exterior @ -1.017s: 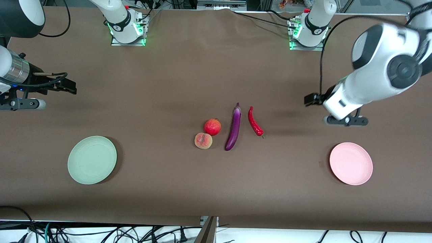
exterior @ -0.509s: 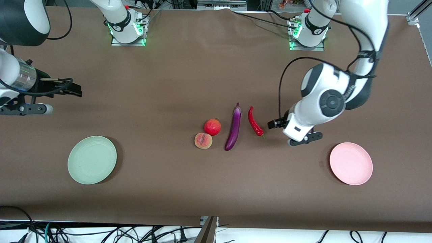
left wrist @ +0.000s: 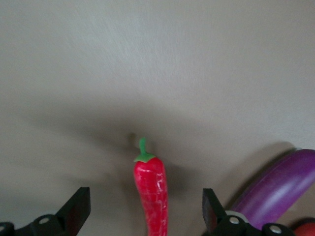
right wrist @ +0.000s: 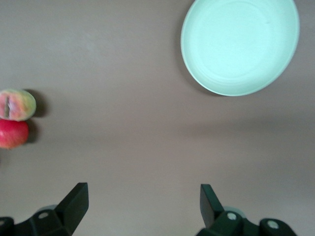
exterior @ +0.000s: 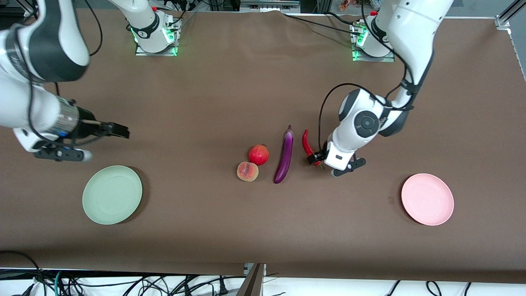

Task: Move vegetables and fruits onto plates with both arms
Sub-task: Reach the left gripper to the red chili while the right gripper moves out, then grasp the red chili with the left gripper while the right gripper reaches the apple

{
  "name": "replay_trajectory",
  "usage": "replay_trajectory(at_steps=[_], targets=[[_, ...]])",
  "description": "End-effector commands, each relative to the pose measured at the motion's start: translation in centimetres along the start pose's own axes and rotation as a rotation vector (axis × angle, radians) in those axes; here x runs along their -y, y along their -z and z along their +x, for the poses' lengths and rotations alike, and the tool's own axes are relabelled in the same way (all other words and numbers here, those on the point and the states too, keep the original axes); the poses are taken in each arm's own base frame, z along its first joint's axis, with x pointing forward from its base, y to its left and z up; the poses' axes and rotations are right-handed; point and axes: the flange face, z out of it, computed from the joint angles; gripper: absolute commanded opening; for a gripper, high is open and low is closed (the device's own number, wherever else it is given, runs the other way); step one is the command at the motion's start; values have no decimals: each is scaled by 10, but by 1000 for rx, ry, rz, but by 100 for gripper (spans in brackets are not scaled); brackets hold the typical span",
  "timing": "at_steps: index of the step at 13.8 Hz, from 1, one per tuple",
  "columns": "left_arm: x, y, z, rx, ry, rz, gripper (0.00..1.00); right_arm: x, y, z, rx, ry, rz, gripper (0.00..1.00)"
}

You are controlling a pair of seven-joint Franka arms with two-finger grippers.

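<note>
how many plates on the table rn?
2. The pale green plate lies toward the right arm's end of the table, the pale pink plate toward the left arm's end. Both are bare and nearer the front camera than the produce. None looks hidden.

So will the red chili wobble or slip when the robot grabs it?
The chili looks thin and curved, so it may pivot between the open left gripper fingers. Its glossy skin could be slippery. It is probably light.

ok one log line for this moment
left pincer: open, straddling chili | right pincer: open, above bare table | eggplant, fruits: untouched | plates: nothing on them
</note>
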Motion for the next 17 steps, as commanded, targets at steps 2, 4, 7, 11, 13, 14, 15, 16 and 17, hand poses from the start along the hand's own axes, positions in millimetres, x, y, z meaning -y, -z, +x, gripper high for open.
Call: replay_trajectory(at_steps=[2, 4, 7, 11, 13, 14, 15, 16, 17], targets=[[-7, -25, -20, -13, 24, -10, 60, 52, -32, 10, -22, -63, 20, 100], [-6, -37, -25, -3, 14, 5, 31, 96, -52, 5, -32, -112, 42, 100], [-3, -27, -17, -14, -1, 16, 0, 159, -87, -12, -33, -165, 35, 100], [20, 16, 14, -52, -100, 194, 0, 238, -154, -33, -69, -85, 43, 100], [30, 49, 40, -32, -184, 236, 0, 256, -178, -32, -107, -167, 73, 100], [38, 65, 56, -8, -229, 255, 0, 274, -193, -40, -121, -163, 85, 100], [50, 80, 75, 12, -265, 266, 0, 290, -205, -46, -143, -153, 100, 100], [66, 91, 94, 20, -305, 271, 0, 303, -217, -50, -169, -143, 125, 100], [89, 99, 115, 23, -364, 278, 0, 311, -225, -53, -184, -143, 138, 100]])
